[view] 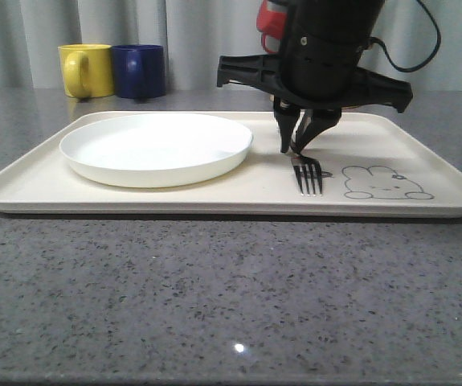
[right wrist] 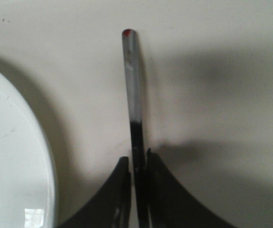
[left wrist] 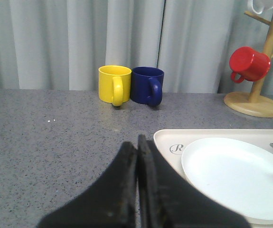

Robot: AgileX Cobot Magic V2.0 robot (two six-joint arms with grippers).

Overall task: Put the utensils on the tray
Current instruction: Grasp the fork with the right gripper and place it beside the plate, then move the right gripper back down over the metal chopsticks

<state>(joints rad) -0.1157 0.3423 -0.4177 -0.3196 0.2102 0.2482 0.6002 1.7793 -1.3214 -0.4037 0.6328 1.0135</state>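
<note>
So your fork (view: 308, 173) is basically there: tines are resting on the tray (view: 214, 197), just to the right of the plate (view: 157, 148) and right beside the little rabbit drawing (view: 386, 183). Your right gripper (view: 299, 145) has its fingers opening around the handle. From the right wrist camera you can see the handle running straight out from between the two fingers (right wrist: 121, 190) with the tray surface under it and the plate's edge off to one side. Whether the handle end is fully down flat or held a touch off the tray, I honestly can't tell from these angles.

The plate is already sitting on the left half of the tray, so that part looks done. The fork I'd call nearly done; you'd just need to finish letting go of it and back the arm off.

Your left gripper (left wrist: 137, 156) is pressed together with nothing in it, hanging out over the grey countertop (left wrist: 46, 133) near the tray's left corner.

What's left, as far as I can judge: any other utensils. I don't see a spoon or chopsticks on the tray, but the thin dark end of what could be a utensil shows on the counter at the far right, so that may be where you'd grab one from.

Background stuff is just the yellow mug (left wrist: 114, 83) and blue mug (left wrist: 147, 85) side by side by the curtain, plus a red mug (left wrist: 248, 64) and a white one hanging on the wooden mug stand (left wrist: 256, 95). None of that needs touching.
</note>
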